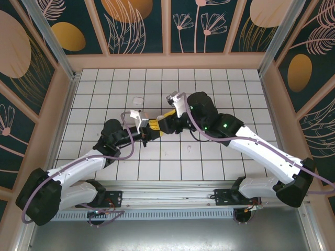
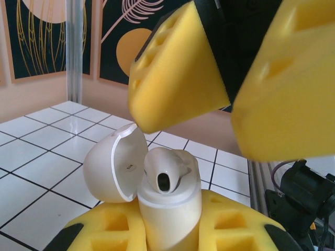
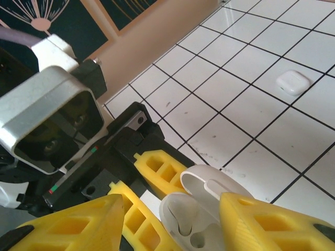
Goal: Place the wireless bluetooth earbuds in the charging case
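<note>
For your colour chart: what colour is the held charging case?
White; charging case shows best in left wrist view.

Both the left arm (image 1: pixel 78 167) and the right arm (image 1: pixel 261 149) are built of glossy white moulded links set between bulky matt black joint housings. A lilac cable (image 1: pixel 129 149) loops loosely along each arm. Small green lights (image 1: pixel 226 125) glow on the right arm's black joints. The black bases are bolted to a silver ribbed rail (image 1: pixel 167 196). The left gripper (image 2: pixel 170 230) and the right gripper (image 3: pixel 178 225) have chunky yellow fingers (image 2: pixel 178 68) with rectangular pockets moulded in. The left wrist carries a rounded silver-grey camera housing (image 3: pixel 49 123) under a white bracket, with a bright screw head (image 3: pixel 140 120) on the black plate beside it.
</note>
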You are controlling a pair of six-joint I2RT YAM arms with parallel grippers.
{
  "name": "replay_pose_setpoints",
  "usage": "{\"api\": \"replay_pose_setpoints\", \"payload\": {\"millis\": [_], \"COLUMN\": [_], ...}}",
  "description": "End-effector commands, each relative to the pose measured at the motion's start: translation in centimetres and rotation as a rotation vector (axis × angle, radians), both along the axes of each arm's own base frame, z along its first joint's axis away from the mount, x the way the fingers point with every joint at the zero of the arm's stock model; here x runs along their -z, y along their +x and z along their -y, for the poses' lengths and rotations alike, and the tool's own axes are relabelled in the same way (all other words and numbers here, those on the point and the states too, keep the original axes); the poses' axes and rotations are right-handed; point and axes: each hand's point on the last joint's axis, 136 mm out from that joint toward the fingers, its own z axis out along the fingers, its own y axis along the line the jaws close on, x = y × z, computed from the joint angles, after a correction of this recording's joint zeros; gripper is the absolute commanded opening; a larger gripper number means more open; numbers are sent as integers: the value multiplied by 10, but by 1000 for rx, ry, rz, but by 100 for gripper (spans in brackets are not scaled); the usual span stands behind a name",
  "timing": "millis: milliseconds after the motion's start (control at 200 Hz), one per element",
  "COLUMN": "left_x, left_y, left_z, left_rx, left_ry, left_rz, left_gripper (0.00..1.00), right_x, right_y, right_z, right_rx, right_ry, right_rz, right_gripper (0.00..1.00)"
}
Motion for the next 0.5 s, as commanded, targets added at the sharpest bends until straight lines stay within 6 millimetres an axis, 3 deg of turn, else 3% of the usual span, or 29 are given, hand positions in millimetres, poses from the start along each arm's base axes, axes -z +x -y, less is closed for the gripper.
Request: {"api": "replay_pose_setpoints", "payload": {"millis": [0, 320, 495], "left_x": [-14, -6, 8], "left_y": [-8, -9, -10], "left_z": [-3, -8, -15], "left_rx": [12, -14, -48], "left_ry": [-36, -27, -6], "left_rz": [73, 58, 54], "left_gripper": [0, 0, 0], "right_x": [-34, -47, -20], "right_y": [0, 0, 18], "right_z": [3, 21, 48], "right_rx": [28, 118, 305], "right_ry": [95, 174, 121], "right_rz": [14, 1, -17], "right_gripper": [52, 52, 52]}}
